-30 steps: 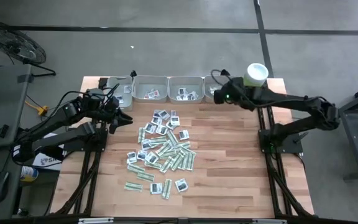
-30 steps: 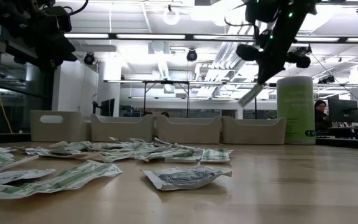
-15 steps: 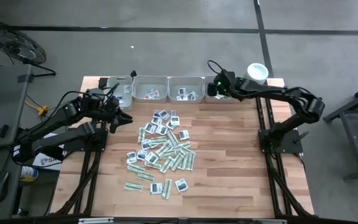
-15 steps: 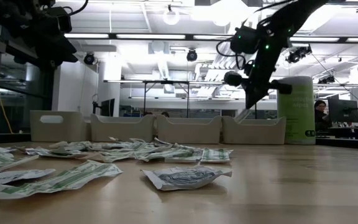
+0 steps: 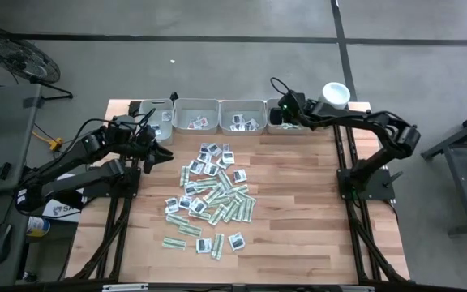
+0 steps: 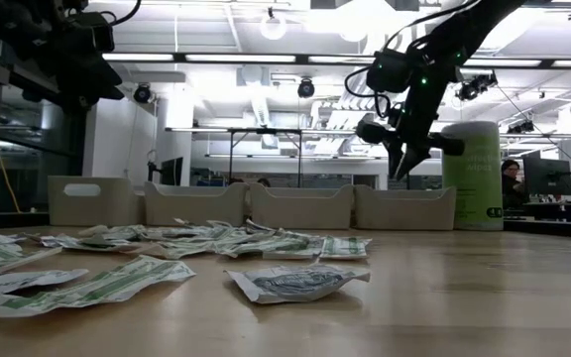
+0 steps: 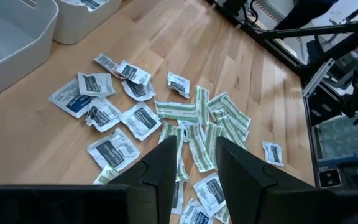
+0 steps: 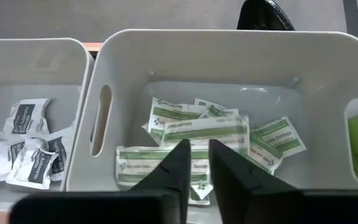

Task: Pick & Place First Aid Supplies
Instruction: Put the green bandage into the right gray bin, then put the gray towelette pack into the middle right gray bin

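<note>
Above the tray (image 8: pixel 229 46) of green-white strips (image 8: pixel 204 130) at bench one o'clock, hovering right gripper (image 8: pixel 194 165), jaws narrowly parted, empty.

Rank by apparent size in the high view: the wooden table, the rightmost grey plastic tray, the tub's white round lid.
1. Wooden table.
2. Rightmost grey plastic tray, partly hidden by the right arm.
3. White round lid; it sits nearer the camera, so this ranking is unsure.

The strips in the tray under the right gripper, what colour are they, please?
White with green print, clearest in the right wrist view.
</note>
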Action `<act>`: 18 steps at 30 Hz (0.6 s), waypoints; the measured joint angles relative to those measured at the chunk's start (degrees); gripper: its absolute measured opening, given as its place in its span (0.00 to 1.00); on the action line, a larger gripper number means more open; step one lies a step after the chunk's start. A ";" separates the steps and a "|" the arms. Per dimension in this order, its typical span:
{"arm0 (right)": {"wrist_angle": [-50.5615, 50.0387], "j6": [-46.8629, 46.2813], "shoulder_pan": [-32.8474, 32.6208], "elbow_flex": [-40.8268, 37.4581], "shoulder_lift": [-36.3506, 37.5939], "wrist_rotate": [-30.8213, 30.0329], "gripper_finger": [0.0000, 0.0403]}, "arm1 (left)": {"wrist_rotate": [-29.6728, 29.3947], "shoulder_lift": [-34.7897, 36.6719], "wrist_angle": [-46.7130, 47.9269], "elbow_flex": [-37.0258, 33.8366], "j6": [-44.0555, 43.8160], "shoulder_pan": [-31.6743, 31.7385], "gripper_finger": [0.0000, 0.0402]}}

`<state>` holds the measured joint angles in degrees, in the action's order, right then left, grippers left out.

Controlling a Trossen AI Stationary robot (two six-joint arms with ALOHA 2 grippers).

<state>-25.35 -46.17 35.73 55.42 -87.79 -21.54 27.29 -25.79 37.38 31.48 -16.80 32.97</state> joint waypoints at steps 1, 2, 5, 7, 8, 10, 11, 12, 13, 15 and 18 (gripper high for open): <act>0.00 0.00 0.01 0.00 0.00 0.01 0.15 | 0.00 0.00 0.01 0.00 0.00 0.00 0.28; 0.00 0.08 0.02 0.00 0.00 0.05 0.18 | 0.00 0.01 0.01 0.01 0.00 0.00 0.28; 0.03 0.27 0.02 0.00 0.02 0.89 0.24 | 0.02 0.00 0.01 0.00 0.00 0.02 0.28; 0.73 1.90 0.02 0.00 0.39 2.63 0.27 | 0.02 0.01 0.01 0.00 0.00 0.00 0.28; 1.62 2.89 0.02 0.00 0.76 3.86 0.28 | 0.02 0.01 0.01 0.00 0.00 0.00 0.28; 3.25 4.38 0.00 0.00 1.38 6.26 0.29 | 0.02 0.00 0.02 0.01 0.00 0.00 0.28; 3.97 5.36 -0.14 0.00 1.66 7.73 0.30 | 0.02 0.01 0.02 0.00 0.00 0.00 0.28; 4.72 6.26 -0.30 0.00 1.83 9.14 0.29 | 0.02 0.01 0.01 0.00 0.00 0.00 0.28; 5.46 7.12 -0.54 0.00 1.92 10.62 0.29 | 0.02 -0.01 0.03 0.00 0.00 0.00 0.28; 6.92 8.95 -1.19 0.00 2.03 14.15 0.29 | 0.04 0.01 0.03 0.00 0.00 0.00 0.28; 7.45 10.81 -2.70 0.00 2.03 19.63 0.28 | 0.04 0.00 0.03 0.00 0.00 0.00 0.28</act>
<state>-17.90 -35.36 33.03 55.42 -85.76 -1.91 27.33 -25.79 37.41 31.48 -16.80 32.97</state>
